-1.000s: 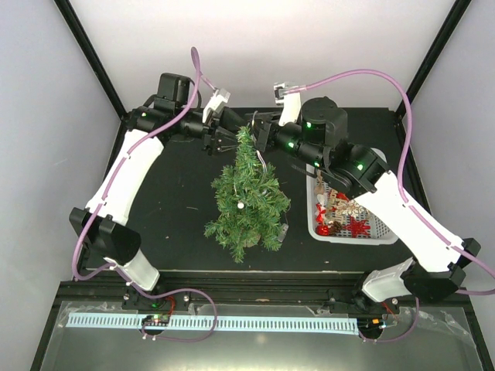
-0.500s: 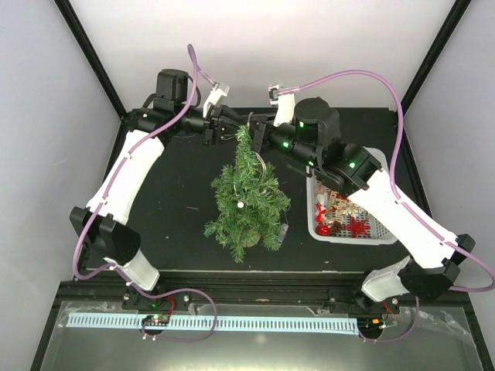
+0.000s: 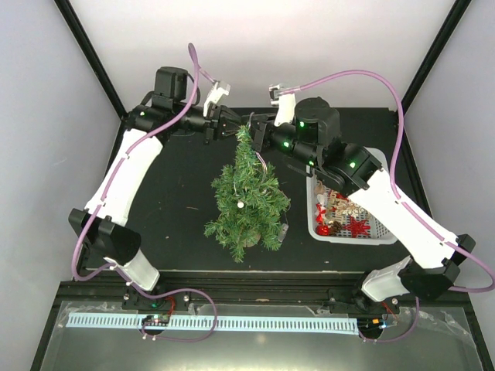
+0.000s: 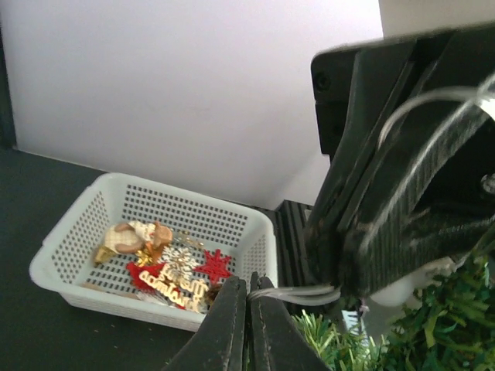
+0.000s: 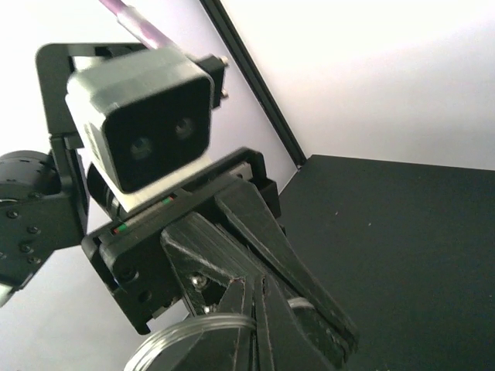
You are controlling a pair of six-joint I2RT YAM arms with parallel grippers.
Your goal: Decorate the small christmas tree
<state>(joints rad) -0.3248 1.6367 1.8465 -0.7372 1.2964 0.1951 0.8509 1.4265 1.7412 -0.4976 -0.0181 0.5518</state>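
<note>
Both arms are up at the treetop, just above the middle of the overhead view. The left gripper [image 4: 248,292] is clamped tight, jaws pressed together on a thin clear wire [image 4: 295,292] at the bottom of its own camera's frame. That wire runs straight right into the right gripper [image 3: 258,137], also clenched, fingers closed flat with the strand pinched at their tips and more of it looping above. The small christmas tree [image 3: 246,197] stands upright on the black table [image 3: 174,201], centre frame, its tip between the two grippers. The white basket [image 3: 342,237] of ornaments [image 4: 166,272] sits right of the tree.
</note>
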